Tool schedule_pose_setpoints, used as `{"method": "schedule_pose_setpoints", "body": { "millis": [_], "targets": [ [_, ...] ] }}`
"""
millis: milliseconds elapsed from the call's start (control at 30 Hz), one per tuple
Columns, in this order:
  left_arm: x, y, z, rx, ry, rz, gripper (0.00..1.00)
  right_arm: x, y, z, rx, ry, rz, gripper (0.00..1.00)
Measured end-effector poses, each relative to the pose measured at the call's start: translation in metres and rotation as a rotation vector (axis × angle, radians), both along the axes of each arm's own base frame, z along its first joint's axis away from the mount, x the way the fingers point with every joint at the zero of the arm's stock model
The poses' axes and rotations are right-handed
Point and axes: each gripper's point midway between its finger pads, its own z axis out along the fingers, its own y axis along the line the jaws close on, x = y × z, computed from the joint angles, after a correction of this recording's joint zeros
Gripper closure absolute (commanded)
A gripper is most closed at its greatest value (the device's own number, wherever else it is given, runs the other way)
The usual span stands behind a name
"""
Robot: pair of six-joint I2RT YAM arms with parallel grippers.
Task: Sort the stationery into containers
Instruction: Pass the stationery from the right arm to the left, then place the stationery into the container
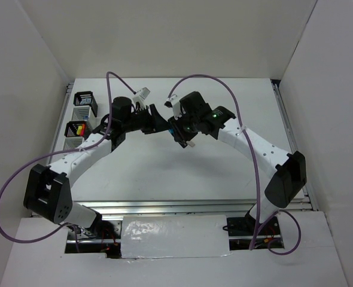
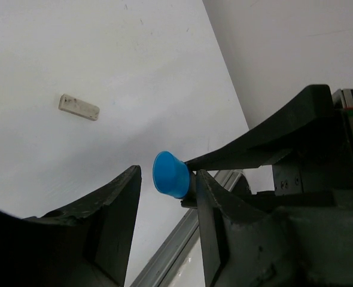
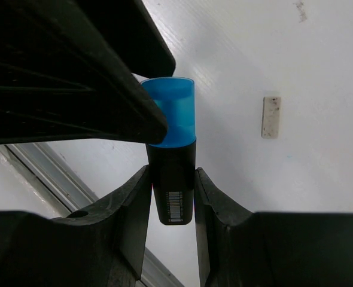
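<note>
Top camera overhead, far; wrist cameras close, sharing eraser point(image 2: 79, 107), highlighter point(image 3: 172, 179).

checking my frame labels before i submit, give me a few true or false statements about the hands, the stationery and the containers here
1. The right hand grips a blue-capped highlighter by its black body. True.
2. The eraser is held in the left hand. False: it lies loose on the table.
3. The containers stand along the table's right edge. False: they are lined up at its left edge.
4. One black mesh container already has coloured items in it. True.
5. The left hand is clamped shut on nothing. False: its jaws stand apart around the highlighter's blue end, with a gap on one side.
</note>
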Motion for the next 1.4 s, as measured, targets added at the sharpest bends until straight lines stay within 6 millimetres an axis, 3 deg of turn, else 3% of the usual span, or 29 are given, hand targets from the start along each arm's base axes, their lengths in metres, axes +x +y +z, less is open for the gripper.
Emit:
{"method": "schedule_pose_setpoints", "body": {
  "millis": [133, 267, 333, 367, 400, 467, 533, 633, 733, 867, 967, 1033, 1233, 1400],
  "targets": [
    [0.001, -0.003, -0.001, -0.014, 0.013, -0.004, 0.53, -0.001, 0.003, 0.004, 0.005, -0.006, 0.008, 1.0],
    [0.0, -0.007, 0.007, -0.044, 0.001, -0.019, 0.81, 0.001, 0.007, 0.012, 0.013, -0.023, 0.01, 1.0],
    [-0.001, -0.007, 0.011, -0.054, -0.017, -0.025, 0.94, 0.002, 0.008, 0.011, 0.011, -0.021, 0.01, 0.77],
    [-0.001, -0.006, 0.01, -0.057, -0.014, -0.022, 0.98, 0.002, 0.009, 0.011, 0.01, -0.02, 0.012, 0.48],
    [-0.001, -0.004, 0.009, -0.063, -0.013, -0.02, 1.0, 0.002, 0.009, 0.01, 0.011, -0.017, 0.011, 0.37],
    [-0.003, 0.004, 0.003, -0.063, -0.003, -0.017, 1.0, 0.002, 0.011, 0.011, 0.009, -0.025, 0.018, 0.2],
    [0.0, 0.019, -0.003, -0.059, 0.015, 0.005, 1.0, 0.003, 0.01, 0.011, 0.006, -0.033, 0.018, 0.18],
    [0.017, 0.065, -0.003, -0.021, -0.009, 0.097, 1.0, 0.006, 0.008, 0.011, 0.0, -0.04, 0.011, 0.17],
    [0.034, 0.135, 0.005, 0.104, -0.098, 0.231, 1.0, 0.009, 0.001, 0.009, 0.0, -0.04, -0.005, 0.17],
    [0.049, 0.224, 0.043, 0.366, -0.323, 0.395, 1.0, 0.018, -0.015, 0.002, -0.015, -0.029, -0.05, 0.2],
    [0.044, 0.276, 0.068, 0.547, -0.474, 0.47, 1.0, 0.027, -0.024, -0.004, -0.028, -0.02, -0.082, 0.21],
    [0.042, 0.306, 0.074, 0.646, -0.527, 0.504, 1.0, 0.033, -0.03, -0.011, -0.033, -0.003, -0.103, 0.22],
    [0.059, 0.379, 0.049, 0.8, -0.517, 0.526, 1.0, 0.047, -0.04, -0.038, -0.042, 0.081, -0.144, 0.23],
    [0.084, 0.413, 0.02, 0.816, -0.456, 0.495, 0.98, 0.054, -0.05, -0.051, -0.047, 0.123, -0.176, 0.24]
  ]
}}
